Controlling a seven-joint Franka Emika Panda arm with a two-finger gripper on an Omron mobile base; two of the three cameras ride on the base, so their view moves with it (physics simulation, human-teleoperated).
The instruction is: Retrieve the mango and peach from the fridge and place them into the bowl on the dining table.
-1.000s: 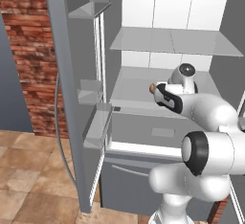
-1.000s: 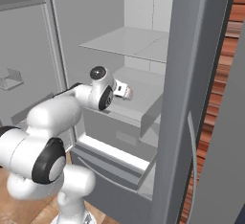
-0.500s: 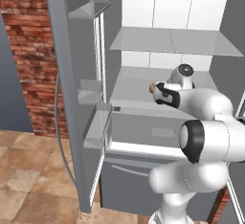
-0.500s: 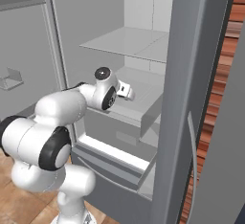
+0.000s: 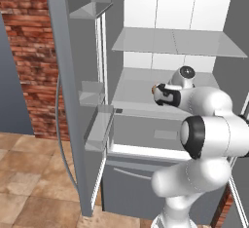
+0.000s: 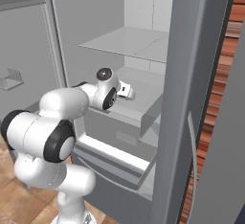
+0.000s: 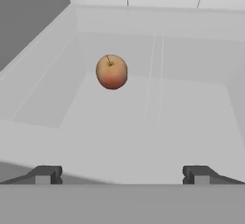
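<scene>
One fruit, the peach (image 7: 111,72), lies on the fridge (image 5: 146,100) shelf ahead of the pincer (image 7: 119,174), slightly left, well apart from it. Its jaws stand wide and hold nothing. I judge the task is partly done: the other fruit is already taken out.

My left base camera sits behind my arm on its left side, facing forward and down into the open fridge (image 5: 165,71), near enough that its shelves and left door take up most of the frame. My right base camera looks at the same interior from behind on the right, past the edge of the right door. Both share the middle shelf and my forearm. My hand camera looks along my fingers, close over that shelf, facing the back wall and the peach (image 7: 111,72).
</scene>
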